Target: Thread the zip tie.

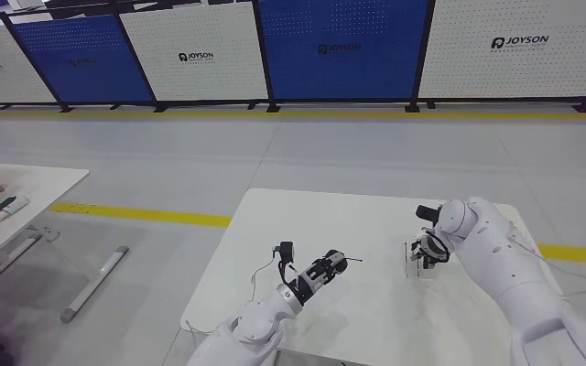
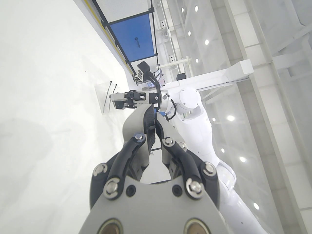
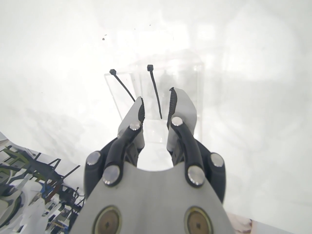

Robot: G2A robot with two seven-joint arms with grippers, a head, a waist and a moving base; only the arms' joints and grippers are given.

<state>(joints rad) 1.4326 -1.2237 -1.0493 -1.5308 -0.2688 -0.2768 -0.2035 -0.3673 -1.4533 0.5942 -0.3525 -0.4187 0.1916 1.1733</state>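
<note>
Fingers first. Your left gripper (image 1: 334,263) is clenched, and in its wrist view (image 2: 152,113) the ribbed pads (image 2: 150,122) meet with no gap. It's pinching a thin black zip tie (image 1: 352,260), and the free end sticks out past the fingertips towards the other arm.

Your right gripper (image 3: 156,96) is spread and holding nothing. A second zip tie (image 3: 154,91) stands between its fingers (image 3: 171,103) with daylight on both sides up by the tips. Lower down, the tail end comes very close to one pad, and you can't really tell if it touches. A third zip tie (image 3: 121,83) leans just beside it, with its lower part hidden behind the other finger. Both have their heads pointing away from the gripper, and both sit in a clear stand (image 3: 192,79) on the white table (image 1: 366,220).

As for writing, the white panels (image 1: 197,55) and blue panels (image 1: 343,46) along the back wall each carry a small dark logo. The ties and the stand are plain.

Poses: your left arm comes in from the near edge and stretches across the table, with its gripper aimed sideways at the right gripper (image 2: 114,99). Your right arm bends in from the right side, with its wrist tipped down over the stand (image 1: 409,265) and its fingertips (image 1: 423,249) right at the ties. The two grippers are well apart.
</note>
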